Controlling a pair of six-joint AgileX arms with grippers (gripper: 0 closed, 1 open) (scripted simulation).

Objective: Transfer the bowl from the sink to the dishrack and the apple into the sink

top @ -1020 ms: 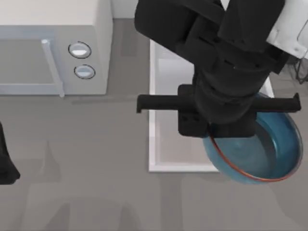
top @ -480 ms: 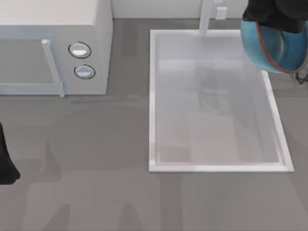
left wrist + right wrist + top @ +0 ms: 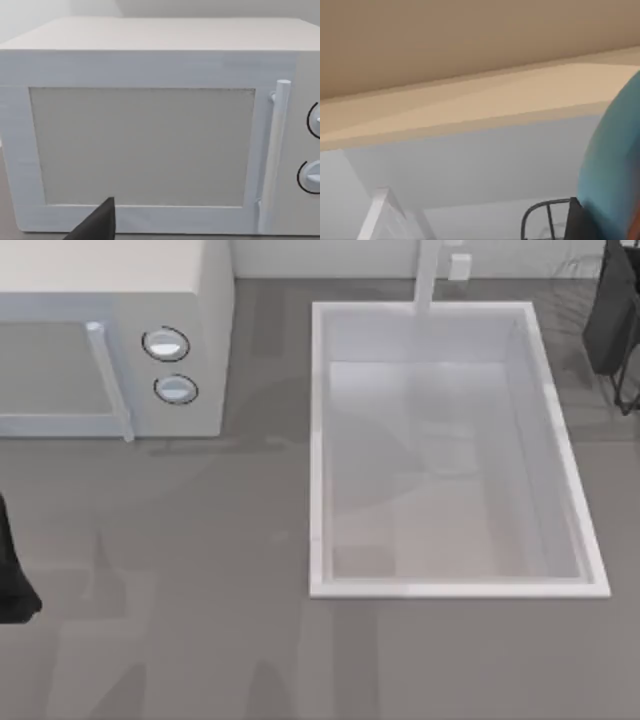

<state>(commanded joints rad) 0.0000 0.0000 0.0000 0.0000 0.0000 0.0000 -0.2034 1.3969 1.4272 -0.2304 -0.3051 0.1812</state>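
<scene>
I can't tell what my right fingers are doing, so I'd lower the bowl (image 3: 615,165) slowly onto the dishrack (image 3: 540,212) wires.

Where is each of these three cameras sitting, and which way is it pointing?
Top view: above the table, looking down on the sink and microwave; left arm at the left edge, dishrack at the right.
Left wrist view: on the left arm, facing the microwave door; a dark gripper part shows.
Right wrist view: on the right arm, tilted up toward the wall, the bowl close by.
Shared: top and left wrist both show the microwave.
</scene>
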